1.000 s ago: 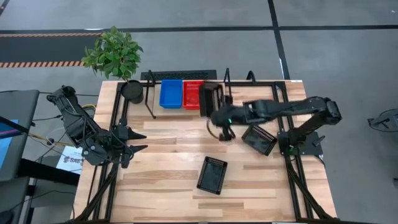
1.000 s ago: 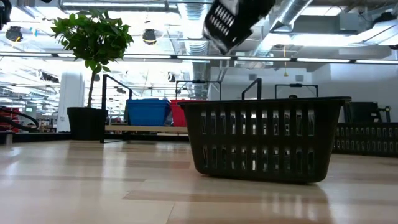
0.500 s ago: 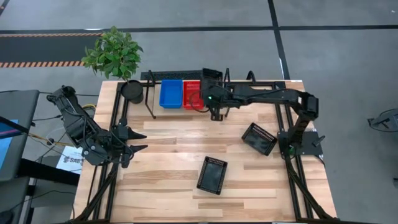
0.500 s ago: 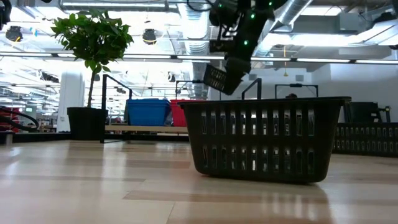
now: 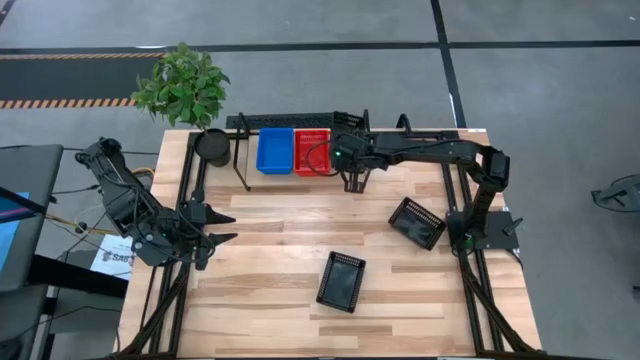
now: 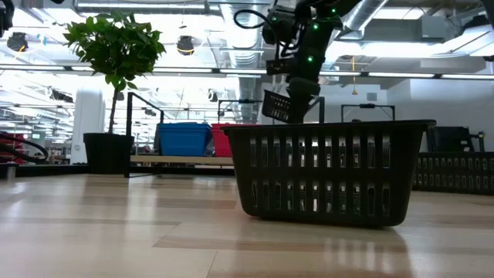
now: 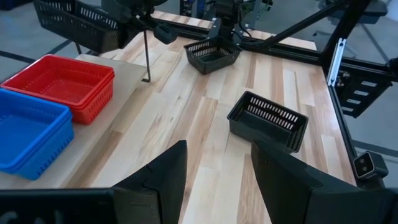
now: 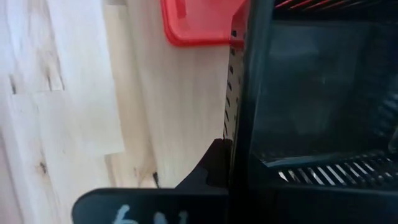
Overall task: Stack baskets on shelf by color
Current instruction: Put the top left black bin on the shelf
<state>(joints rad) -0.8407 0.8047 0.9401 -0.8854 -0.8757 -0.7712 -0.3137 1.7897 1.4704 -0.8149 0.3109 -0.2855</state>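
My right gripper (image 5: 347, 160) reaches to the shelf (image 7: 121, 115) at the table's far side, shut on a black basket (image 7: 78, 22). It holds this basket in the air just right of the red baskets (image 5: 310, 152) and blue baskets (image 5: 274, 150), which rest bottom-down on the shelf board. Two more black baskets lie on the tabletop, one near the right side (image 5: 416, 222) and one toward the near edge (image 5: 341, 281). My left gripper (image 5: 228, 227) waits open over the table's left side, with nothing between its fingers. My right gripper holds the black basket by one wall at its rim (image 8: 239, 143). One finger (image 8: 211, 168) shows on the wall's outer side; the wall hides the other. The fingers slant down from the table's near right. The basket (image 6: 278, 106) hangs tilted, clear of the shelf board.
A round black plant pot (image 5: 211, 147) with a leafy plant stands at the shelf's left end. Thin black tube hoops (image 5: 240, 160) rise from the shelf. In the low view a black basket (image 6: 328, 170) fills the foreground. Open tabletop lies in the middle and at the near left.
My right gripper has carried the black basket from above the table's middle toward the far edge and down, ending beside the red baskets. It tipped steeper on the way, and the basket turned with it. The fingers stayed shut.
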